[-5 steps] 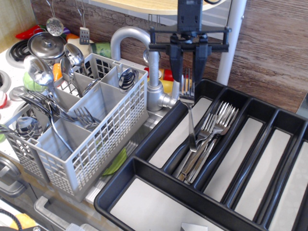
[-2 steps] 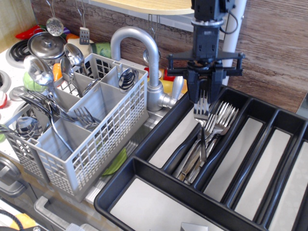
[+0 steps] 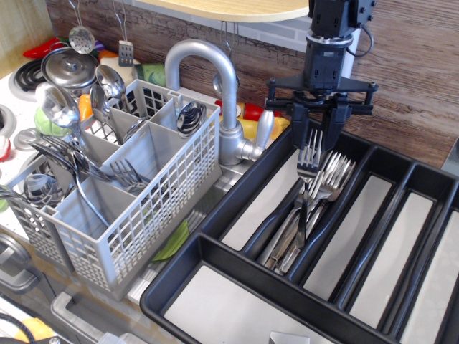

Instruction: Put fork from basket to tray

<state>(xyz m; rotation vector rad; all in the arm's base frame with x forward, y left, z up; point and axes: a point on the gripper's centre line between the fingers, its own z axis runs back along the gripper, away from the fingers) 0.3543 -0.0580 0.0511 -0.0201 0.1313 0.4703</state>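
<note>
My gripper hangs over the far end of the black tray and is shut on the fork. The fork stands nearly upright, tines up. Its slim handle reaches down into the tray's second narrow compartment, among several other forks lying there. The grey lattice basket stands to the left, apart from the gripper. It holds more forks and round-bowled spoons.
A curved steel faucet rises between basket and tray, just left of the gripper. A pot with a lid and hanging utensils are at the back left. A wood-pattern wall runs behind. The tray's right compartments show pale bare floors.
The gripper has carried the fork to the right, from beside the faucet to over the tray's fork compartment, and lowered it so the handle sits among the forks there.
</note>
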